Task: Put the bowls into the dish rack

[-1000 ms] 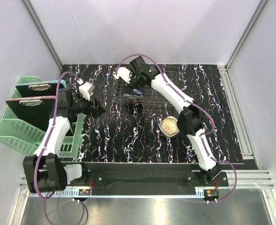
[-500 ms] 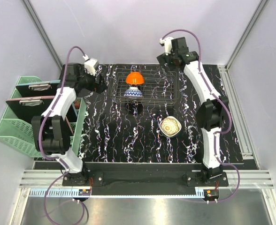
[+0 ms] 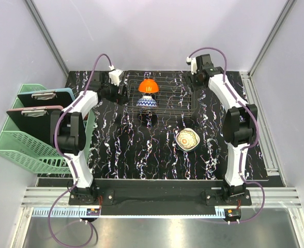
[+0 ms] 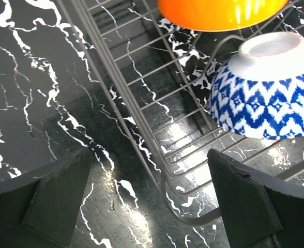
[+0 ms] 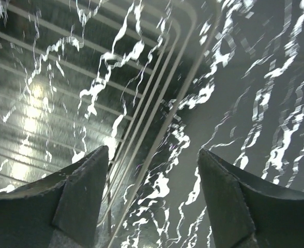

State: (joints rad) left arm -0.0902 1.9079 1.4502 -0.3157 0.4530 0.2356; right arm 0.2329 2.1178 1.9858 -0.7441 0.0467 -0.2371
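The dark wire dish rack (image 3: pixel 178 95) sits at the back middle of the black marbled table. In it an orange bowl (image 3: pixel 148 85) and a blue-and-white patterned bowl (image 3: pixel 147 102) rest upside down. A cream bowl with a floral inside (image 3: pixel 187 139) stands on the table, in front of the rack's right end. My left gripper (image 3: pixel 122 92) is open and empty at the rack's left edge; in the left wrist view it (image 4: pixel 152 201) straddles the rack's corner wire (image 4: pixel 141 98), with the orange bowl (image 4: pixel 219 13) and the blue-and-white bowl (image 4: pixel 266 98) ahead. My right gripper (image 3: pixel 193 82) is open and empty at the rack's far right corner, and in the right wrist view it (image 5: pixel 154 196) is over the rack's edge wire (image 5: pixel 157 129).
A mint-green slatted basket (image 3: pixel 23 139) holding two clipboards (image 3: pixel 38 98) stands off the table's left edge. Grey walls with metal posts close in the back and sides.
My right gripper left the blue-and-white bowl in the rack and swung to the rack's far right corner. My left gripper moved from beside the basket to the rack's left edge.
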